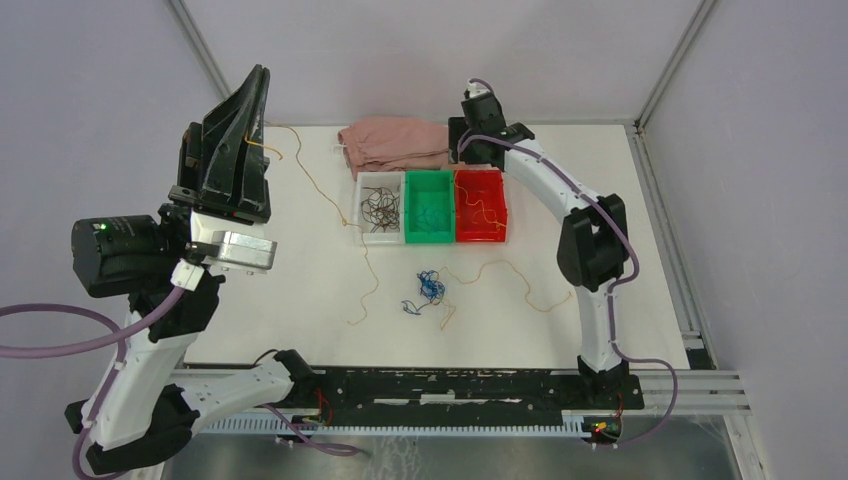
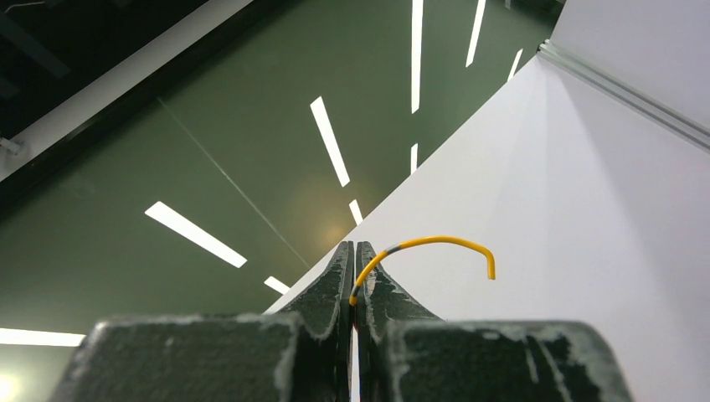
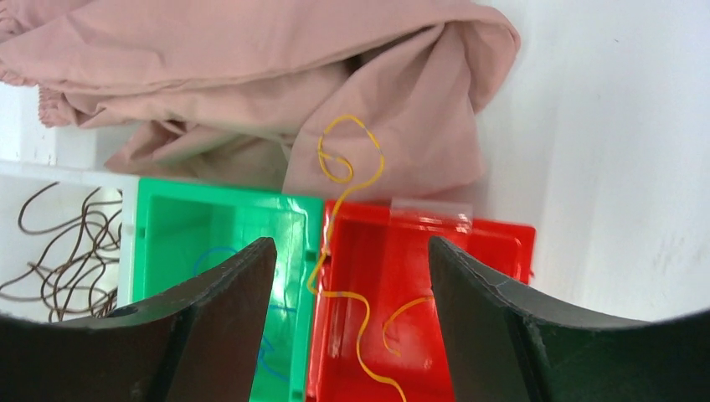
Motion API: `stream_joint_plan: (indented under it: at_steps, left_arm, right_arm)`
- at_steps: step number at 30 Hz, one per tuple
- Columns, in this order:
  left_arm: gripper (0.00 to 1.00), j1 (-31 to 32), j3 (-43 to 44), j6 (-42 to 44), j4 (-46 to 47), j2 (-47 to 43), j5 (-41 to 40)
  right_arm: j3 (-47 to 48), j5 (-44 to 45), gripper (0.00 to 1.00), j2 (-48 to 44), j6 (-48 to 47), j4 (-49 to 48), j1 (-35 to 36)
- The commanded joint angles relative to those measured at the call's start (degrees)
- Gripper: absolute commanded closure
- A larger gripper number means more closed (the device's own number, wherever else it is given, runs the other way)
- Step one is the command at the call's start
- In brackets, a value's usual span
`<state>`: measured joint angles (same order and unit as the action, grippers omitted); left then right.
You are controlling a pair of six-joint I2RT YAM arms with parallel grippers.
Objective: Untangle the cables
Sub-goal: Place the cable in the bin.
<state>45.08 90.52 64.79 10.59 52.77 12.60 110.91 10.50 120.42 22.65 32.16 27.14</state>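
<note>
My left pincer (image 2: 353,255) is up high on the left, clamped tight on the end of a yellow cable (image 2: 435,239) that trails down to the table (image 1: 300,260). My right pincer (image 3: 352,251) hangs with its jaws wide, holding nothing, over the far rim of the red bin (image 3: 502,243). There another yellow strand (image 3: 331,222) drapes onto the pink cloth (image 3: 209,67). Dark brown cables (image 1: 380,205) sit in the white bin (image 1: 380,240), and a blue knot (image 1: 430,287) lies on the table, nearer me.
</note>
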Motion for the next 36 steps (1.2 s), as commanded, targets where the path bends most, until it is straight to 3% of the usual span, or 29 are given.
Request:
stream_joint_plan:
  at_steps: [1, 15, 20, 27, 32, 36]
  left_arm:
    - [0.97, -0.1, 0.2, -1.0, 0.7, -0.2, 0.5]
    - [0.97, -0.1, -0.9, -0.1, -0.9, -1.7, 0.2]
    - [0.97, -0.1, -0.9, 0.4, -1.1, -1.9, 0.4]
    - [0.97, -0.1, -1.4, 0.8, -1.3, -2.3, 0.5]
    - [0.97, -0.1, -0.7, 1.2, -1.7, -2.4, 0.4]
    - [0.97, -0.1, -0.4, 1.1, -2.0, -2.6, 0.3]
  right_arm:
    - [7.6, 1.8, 0.26, 4.7, -0.6, 2.5, 0.0]
    - [13.8, -2.2, 0.35, 13.6, 3.2, -5.3, -1.5]
    - [16.6, -2.7, 0.53, 15.9, 4.3, -5.1, -2.2]
    - [14.3, -2.6, 0.98, 13.1, 4.3, -7.1, -3.1]
    - [10.0, -2.8, 1.00, 7.0, 3.5, -8.6, -4.1]
    - [-0.5, -1.6, 1.00, -1.0, 1.0, -13.6, -4.1]
